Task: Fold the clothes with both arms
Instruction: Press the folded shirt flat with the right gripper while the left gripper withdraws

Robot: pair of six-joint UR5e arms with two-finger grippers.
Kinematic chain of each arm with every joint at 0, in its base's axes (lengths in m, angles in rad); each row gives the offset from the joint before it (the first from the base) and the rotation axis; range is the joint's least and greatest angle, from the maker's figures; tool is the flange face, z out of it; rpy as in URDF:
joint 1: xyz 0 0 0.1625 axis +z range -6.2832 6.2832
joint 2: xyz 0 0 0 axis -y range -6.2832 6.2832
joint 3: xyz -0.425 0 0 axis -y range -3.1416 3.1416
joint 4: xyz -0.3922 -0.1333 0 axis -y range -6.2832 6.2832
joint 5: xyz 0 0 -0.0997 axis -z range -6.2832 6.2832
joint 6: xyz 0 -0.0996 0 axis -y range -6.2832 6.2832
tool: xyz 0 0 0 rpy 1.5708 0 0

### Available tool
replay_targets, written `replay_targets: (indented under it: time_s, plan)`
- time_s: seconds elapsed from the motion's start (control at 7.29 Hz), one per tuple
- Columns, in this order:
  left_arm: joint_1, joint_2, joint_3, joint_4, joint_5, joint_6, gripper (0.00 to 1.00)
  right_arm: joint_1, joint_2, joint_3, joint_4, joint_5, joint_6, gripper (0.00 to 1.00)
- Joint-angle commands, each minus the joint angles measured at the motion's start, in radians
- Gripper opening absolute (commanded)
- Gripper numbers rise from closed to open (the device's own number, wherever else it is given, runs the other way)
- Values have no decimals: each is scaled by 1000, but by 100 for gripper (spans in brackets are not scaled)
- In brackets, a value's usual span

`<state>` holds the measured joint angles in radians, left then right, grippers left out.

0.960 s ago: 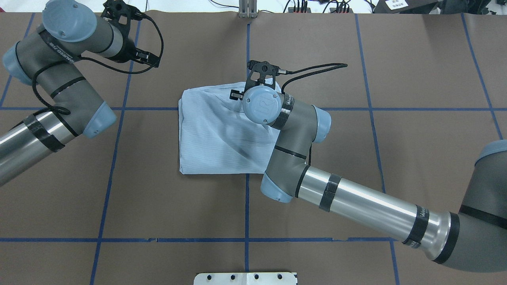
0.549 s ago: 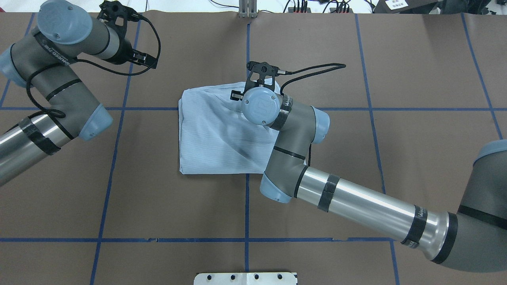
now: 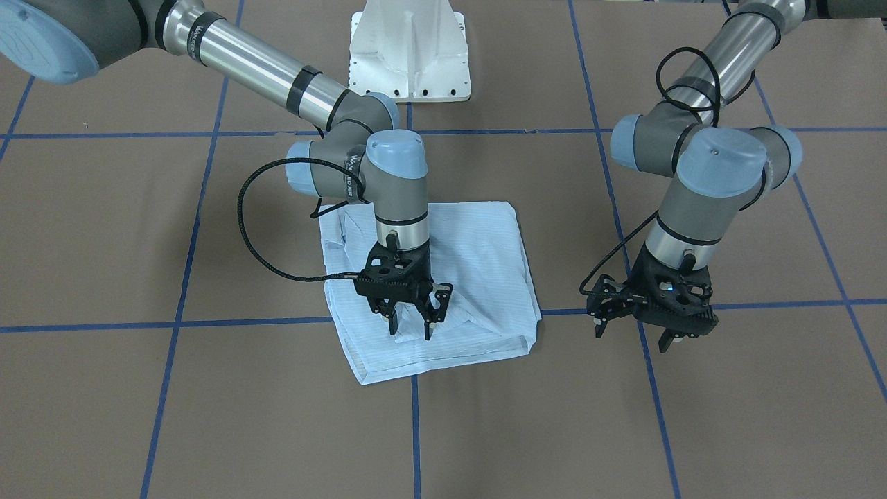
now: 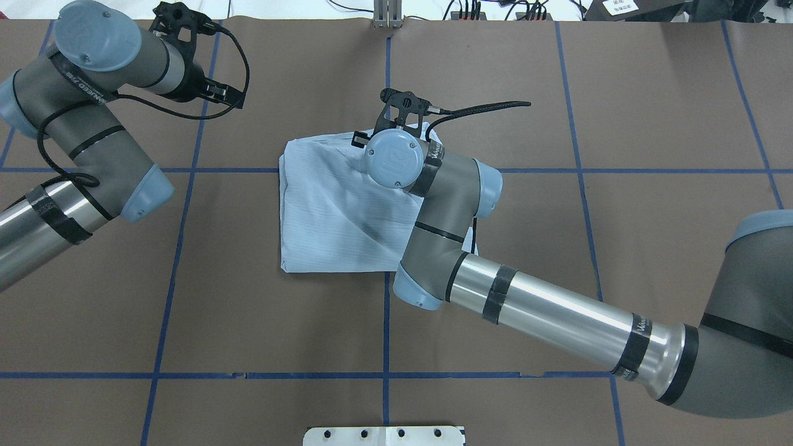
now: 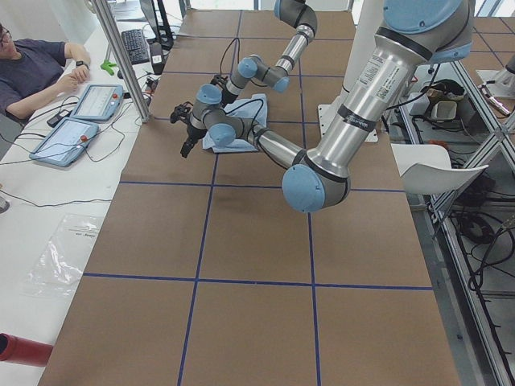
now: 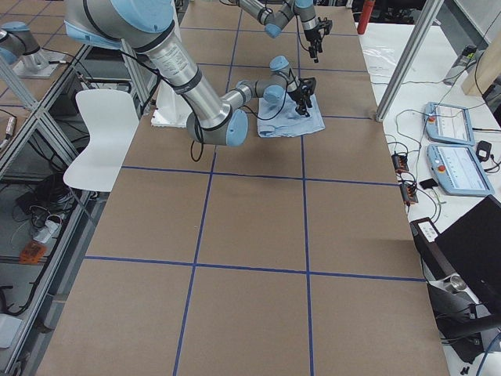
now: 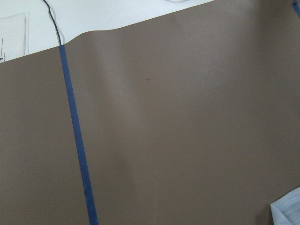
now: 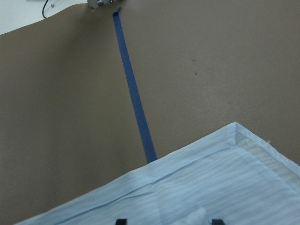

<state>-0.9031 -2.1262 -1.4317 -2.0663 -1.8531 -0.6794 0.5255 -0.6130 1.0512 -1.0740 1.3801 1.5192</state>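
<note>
Right jaws apart at far edge of squarish folded shirt [image 3: 478, 256], heading unclear

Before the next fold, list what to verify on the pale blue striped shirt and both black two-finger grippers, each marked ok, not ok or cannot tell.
1. The pale blue, finely striped shirt lies folded in a compact rectangle on the brown table: ok.
2. The right gripper is open above the shirt: ok.
3. Cloth sits between its fingertips: ok, a small bump shows in the right wrist view.
4. The fingertips touch the cloth: cannot tell.
5. The left gripper is placed at the shirt: not ok; it hangs open and empty over bare table beside it.
</note>
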Motion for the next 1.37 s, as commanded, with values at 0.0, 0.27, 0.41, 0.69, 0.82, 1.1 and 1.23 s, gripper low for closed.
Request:
replay_targets:
  time_s: [0.0,0.27,0.41,0.69,0.82,1.1,1.23]
  plan:
    - [0,0,-1,0,0,0,100,1,25,-23,-56,-1,24,69]
    - [1,0,-3,0,0,-2,100,1,29,-23,-75,-1,30,0]
    - [1,0,-3,0,0,-2,100,2,29,-17,-73,4,29,0]
    - [0,0,-3,0,0,-3,100,5,29,7,-117,13,27,0]
    - [1,0,-3,0,0,-9,100,19,25,66,-224,14,12,0]
    - [0,0,-10,0,0,-16,100,39,15,78,-261,13,3,0]
    - [0,0,-12,0,2,-16,100,44,6,76,-259,10,-2,0]
